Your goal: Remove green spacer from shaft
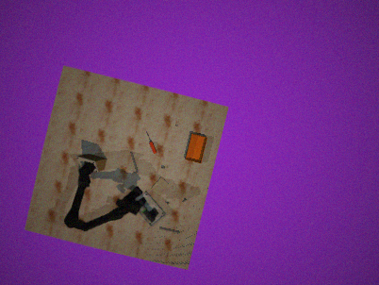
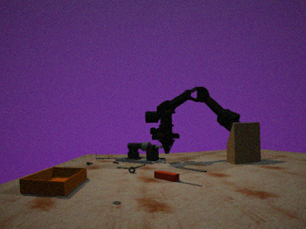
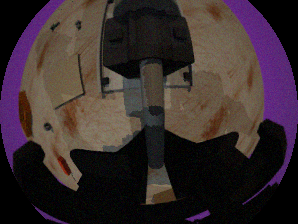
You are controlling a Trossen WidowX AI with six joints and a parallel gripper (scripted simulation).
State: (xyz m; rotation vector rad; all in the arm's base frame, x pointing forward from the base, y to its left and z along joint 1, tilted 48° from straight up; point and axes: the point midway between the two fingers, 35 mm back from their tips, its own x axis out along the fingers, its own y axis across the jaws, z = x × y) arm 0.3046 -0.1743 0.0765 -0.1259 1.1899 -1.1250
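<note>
The shaft [image 3: 153, 82] [image 2: 161, 146] sticks out of a dark block [image 3: 148, 46] [image 2: 152, 153] of the fixture. My gripper [image 3: 152, 129] [image 2: 168, 151] is shut on the shaft near its outer end, a short way from the block. The fixture stands on a pale base plate [image 3: 113, 83]. A second dark block [image 2: 133, 150] stands farther left in the exterior view, with a paler round part [image 2: 145, 146] between the blocks. The near block hides that stretch in the wrist view. I cannot make out which spacers sit on the shaft or whether the green one lies on the table.
An orange tray [image 1: 196, 147] [image 2: 41, 187], a red-handled screwdriver [image 1: 152, 146] [image 2: 166, 176] [image 3: 64, 165] and a dark ring [image 2: 131, 170] lie away from the fixture. A small washer [image 2: 116, 203] and thin rods also lie on the table. A tan block [image 2: 247, 143] stands by the arm's base.
</note>
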